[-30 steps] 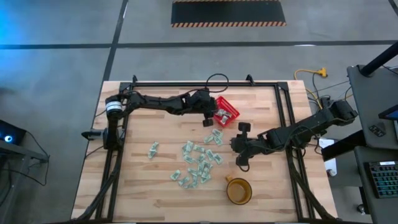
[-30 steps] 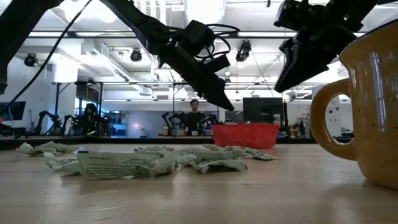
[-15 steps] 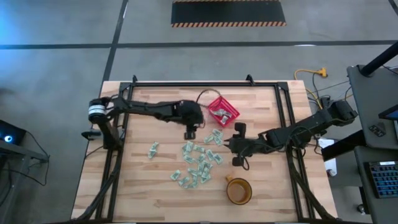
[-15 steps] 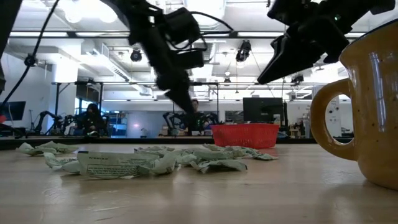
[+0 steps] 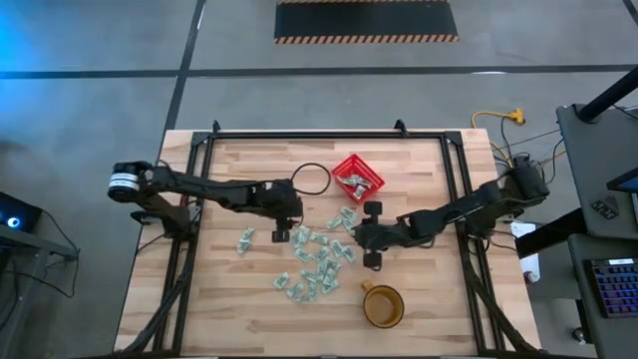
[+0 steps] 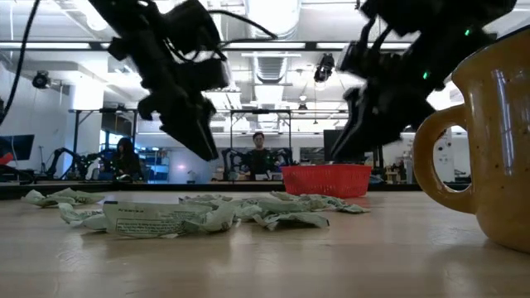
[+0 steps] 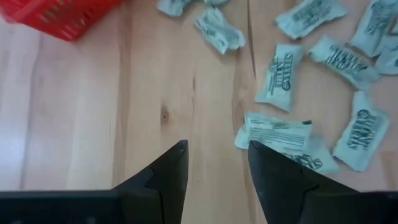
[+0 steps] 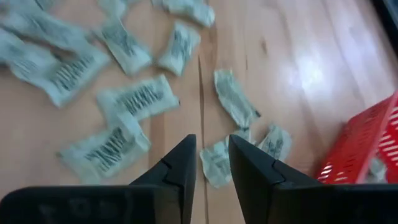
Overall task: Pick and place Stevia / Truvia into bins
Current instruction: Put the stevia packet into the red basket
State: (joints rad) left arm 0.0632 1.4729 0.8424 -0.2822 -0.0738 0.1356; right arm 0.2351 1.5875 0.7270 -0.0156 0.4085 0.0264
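Many pale green and white sachets point(image 5: 317, 261) lie flat and loose on the wooden table, mid-table. The red basket point(image 5: 357, 177) stands beyond them with a few sachets inside. My left gripper point(image 5: 282, 231) is open and empty over bare wood at the pile's left edge point(image 7: 214, 158); the nearest sachet point(image 7: 273, 132) lies just beside it. My right gripper point(image 5: 359, 234) is open with a narrow gap at the pile's right edge. In the right wrist view point(image 8: 212, 158) a sachet point(image 8: 216, 164) shows through that gap, lying on the table.
An amber-brown cup point(image 5: 383, 305) stands near the table's front edge, right of the pile. A black cable loop point(image 5: 311, 179) lies left of the basket. One sachet point(image 5: 245, 240) lies apart on the left. A black frame rail point(image 5: 329, 135) runs along the far edge.
My left gripper has come away from the red basket toward the table's left and near edge and has gone down beside the pile. My right gripper has gone toward the table's left, up to the pile's right edge.
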